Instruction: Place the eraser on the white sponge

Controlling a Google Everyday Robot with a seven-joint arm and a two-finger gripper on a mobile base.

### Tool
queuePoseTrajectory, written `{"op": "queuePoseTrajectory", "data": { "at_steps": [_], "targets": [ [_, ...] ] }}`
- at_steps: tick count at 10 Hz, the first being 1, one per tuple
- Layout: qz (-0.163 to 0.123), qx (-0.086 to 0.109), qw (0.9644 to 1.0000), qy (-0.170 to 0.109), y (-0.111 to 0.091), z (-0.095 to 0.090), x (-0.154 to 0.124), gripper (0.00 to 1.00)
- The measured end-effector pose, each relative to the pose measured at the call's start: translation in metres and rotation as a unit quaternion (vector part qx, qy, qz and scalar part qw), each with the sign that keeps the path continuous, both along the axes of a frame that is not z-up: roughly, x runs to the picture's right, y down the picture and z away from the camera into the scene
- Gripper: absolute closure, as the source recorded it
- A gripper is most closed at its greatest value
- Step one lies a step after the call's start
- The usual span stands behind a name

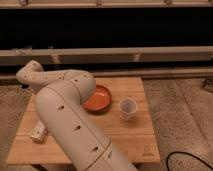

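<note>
**Arm folded over the table, its working end out of sight**

From where I stand, the big white arm [70, 120] rises from the near edge of the wooden table [135, 142]. It bends back on itself at an elbow over the far left corner. The gripper is somewhere behind those thick links, low on the left side I would guess, but I cannot see it. Whether it is apart, together or clamped on something I cannot tell.

The eraser is not visible either; it may be hidden by the arm. A pale block [38, 132] lies near the table's left edge, just beside the arm, and may be the white sponge. That would explain why the arm crowds that side.

The orange bowl [97, 98] and white cup [128, 108] sit mid-table, well apart from the block and out of the way.
</note>
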State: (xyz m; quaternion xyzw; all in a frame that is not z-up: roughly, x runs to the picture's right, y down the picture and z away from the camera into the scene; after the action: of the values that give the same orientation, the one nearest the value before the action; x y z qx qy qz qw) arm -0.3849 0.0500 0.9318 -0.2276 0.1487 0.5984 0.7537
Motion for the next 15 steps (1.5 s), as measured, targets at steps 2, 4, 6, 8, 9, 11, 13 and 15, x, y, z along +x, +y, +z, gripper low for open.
{"op": "queuePoseTrajectory", "data": {
  "at_steps": [2, 4, 6, 8, 9, 11, 13, 15],
  "targets": [
    [0.009, 0.013, 0.9996, -0.025, -0.010, -0.012, 0.013, 0.13],
    [0.016, 0.025, 0.9983, -0.050, -0.024, -0.031, 0.019, 0.06],
    [0.022, 0.033, 0.9957, -0.084, -0.030, -0.038, 0.021, 0.06],
    [0.018, 0.033, 0.9923, -0.118, -0.031, -0.037, 0.016, 0.06],
    [0.008, 0.032, 0.9905, -0.134, -0.031, -0.033, 0.011, 0.06],
    [-0.008, 0.026, 0.9886, -0.148, -0.028, -0.025, 0.000, 0.06],
    [-0.033, 0.020, 0.9873, -0.154, -0.022, -0.014, -0.012, 0.06],
    [-0.049, 0.014, 0.9873, -0.150, -0.015, -0.005, -0.020, 0.06]
  ]
}}
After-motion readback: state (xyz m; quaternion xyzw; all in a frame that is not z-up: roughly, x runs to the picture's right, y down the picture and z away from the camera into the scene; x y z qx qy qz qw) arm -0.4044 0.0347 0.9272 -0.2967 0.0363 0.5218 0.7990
